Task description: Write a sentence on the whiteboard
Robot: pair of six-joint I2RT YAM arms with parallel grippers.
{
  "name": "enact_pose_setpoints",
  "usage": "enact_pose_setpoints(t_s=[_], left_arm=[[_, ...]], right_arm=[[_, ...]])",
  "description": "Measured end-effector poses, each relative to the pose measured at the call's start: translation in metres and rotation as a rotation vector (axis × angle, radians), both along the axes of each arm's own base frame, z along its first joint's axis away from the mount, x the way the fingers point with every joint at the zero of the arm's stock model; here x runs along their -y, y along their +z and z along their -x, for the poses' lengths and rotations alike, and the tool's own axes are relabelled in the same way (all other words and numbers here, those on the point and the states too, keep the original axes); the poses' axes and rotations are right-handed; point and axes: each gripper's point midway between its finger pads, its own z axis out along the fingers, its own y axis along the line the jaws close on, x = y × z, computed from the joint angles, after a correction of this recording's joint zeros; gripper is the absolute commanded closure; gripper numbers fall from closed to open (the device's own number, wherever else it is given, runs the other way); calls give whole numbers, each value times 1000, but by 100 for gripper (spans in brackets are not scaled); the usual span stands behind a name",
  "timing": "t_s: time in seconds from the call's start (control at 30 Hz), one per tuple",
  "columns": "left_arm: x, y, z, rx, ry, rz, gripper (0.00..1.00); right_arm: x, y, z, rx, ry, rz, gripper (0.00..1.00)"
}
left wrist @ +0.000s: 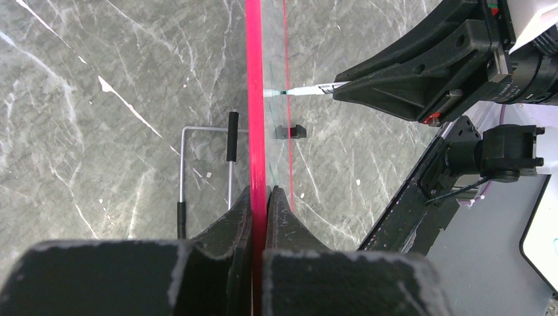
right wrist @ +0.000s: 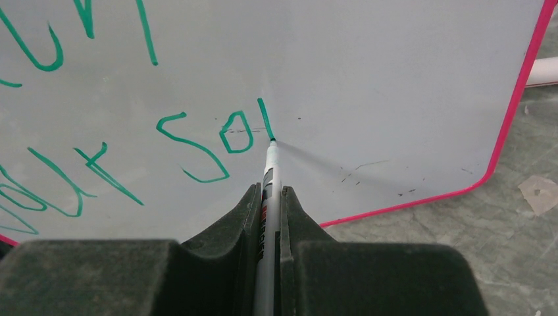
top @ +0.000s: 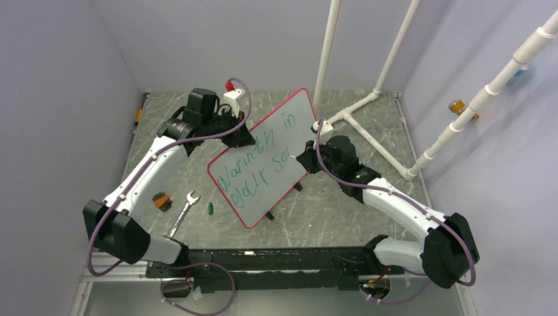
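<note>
— Where is the whiteboard [top: 297, 110]?
— It stands on its feet in the middle of the table [top: 342, 204], between both arms. The left gripper [left wrist: 261, 192] is closed on its red rim.
— And the right gripper [right wrist: 268, 192]?
— It pinches a marker [right wrist: 270, 158], whose green tip touches the board at the end of the sentence [top: 253, 172].

In the top view the right tool [top: 309, 159] is just right of the end of the sentence [top: 260, 168]; the letters after "So" cannot be read there. In the right wrist view the board [right wrist: 395, 79] is cut off at the top and left edges, together with the first words, and the marker [right wrist: 271, 164] is plainly visible between that tool's fingers. The left wrist view shows the board edge-on only, so no writing. The green thing [top: 210, 208] on the surface [top: 342, 210] is too small to name.
</note>
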Motion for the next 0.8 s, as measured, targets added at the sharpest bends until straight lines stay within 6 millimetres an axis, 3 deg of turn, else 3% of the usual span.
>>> enact_pose_setpoints(t_s=[0.33, 0.8], left_arm=[[0, 0, 0, 0, -2, 2, 100], [0, 0, 0, 0, 2, -1, 100]], right_arm=[[5, 1, -3, 0, -29, 15, 100], [1, 32, -26, 49, -57, 19, 100]])
